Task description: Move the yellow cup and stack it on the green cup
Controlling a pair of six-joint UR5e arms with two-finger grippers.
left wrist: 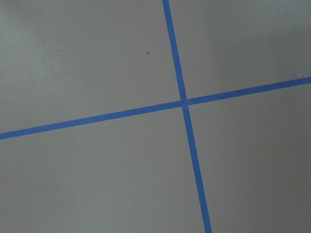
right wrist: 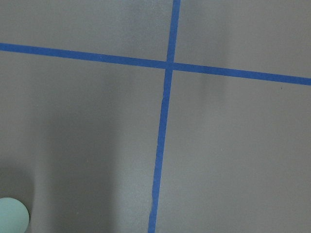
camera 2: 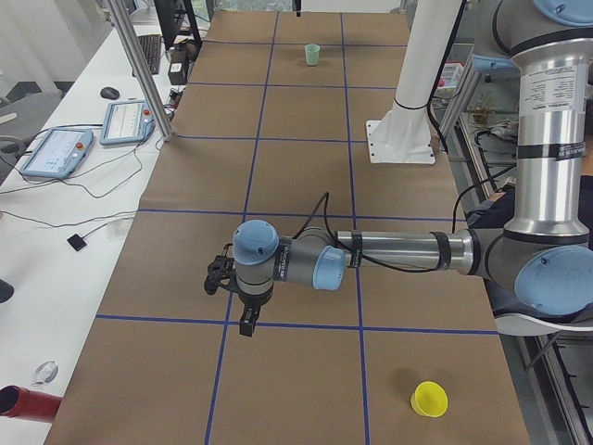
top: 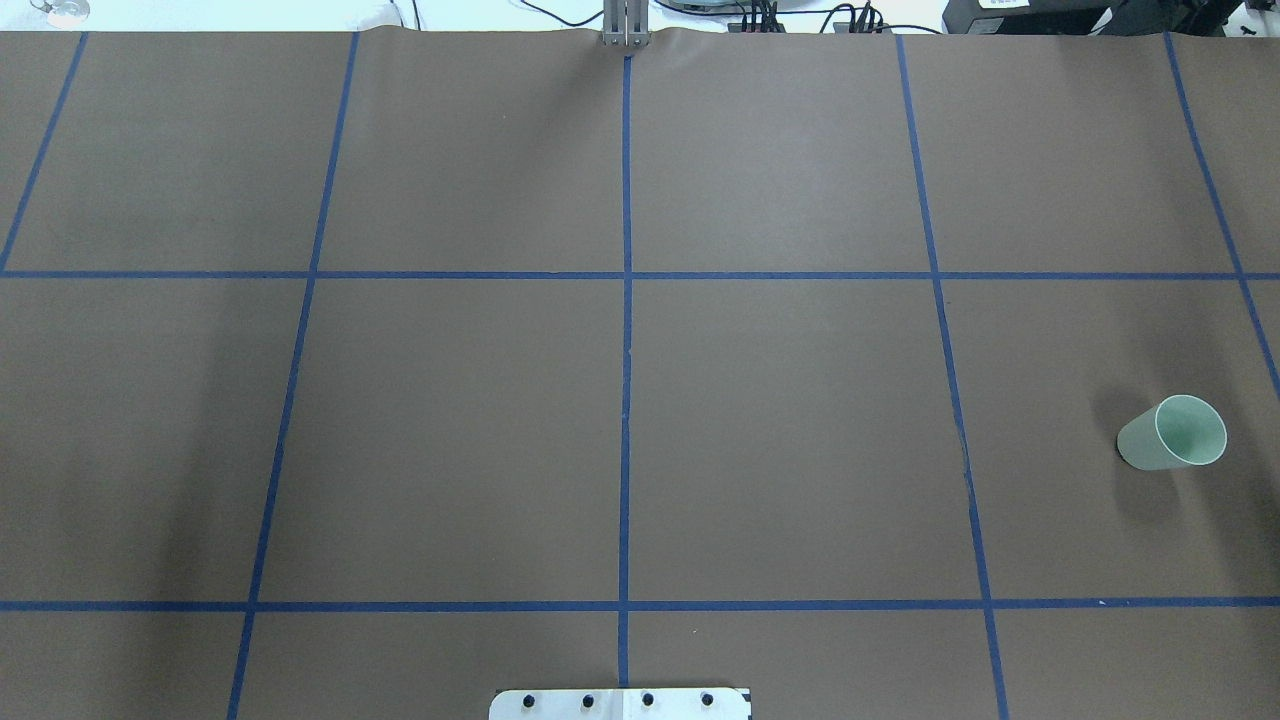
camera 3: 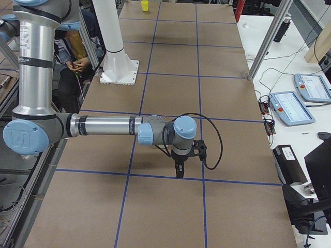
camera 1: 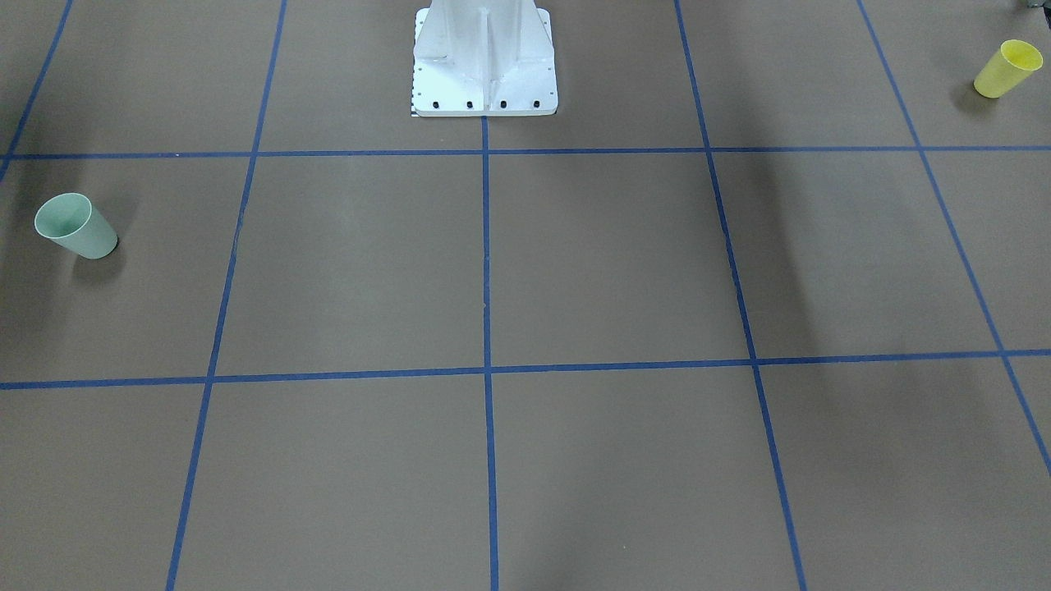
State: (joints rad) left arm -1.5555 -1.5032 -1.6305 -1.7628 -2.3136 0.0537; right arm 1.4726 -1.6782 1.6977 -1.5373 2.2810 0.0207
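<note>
The yellow cup point(camera 1: 1007, 69) stands upright near the table's corner on my left side; it also shows in the exterior left view point(camera 2: 429, 400) and far off in the exterior right view point(camera 3: 145, 5). The green cup point(camera 1: 75, 226) stands upright on my right side point(top: 1172, 433), and its rim shows at the right wrist view's bottom left point(right wrist: 12, 216). My left gripper point(camera 2: 248, 324) hangs over the table, well apart from the yellow cup. My right gripper point(camera 3: 179, 173) hangs over a tape line. Both show only in side views, so I cannot tell whether they are open or shut.
The white robot pedestal point(camera 1: 484, 74) stands at the table's middle back edge. Blue tape lines grid the brown table point(top: 780, 440). Teach pendants point(camera 2: 56, 153) and a metal post point(camera 2: 139, 65) are on the side bench. A person point(camera 3: 77, 57) sits behind the robot.
</note>
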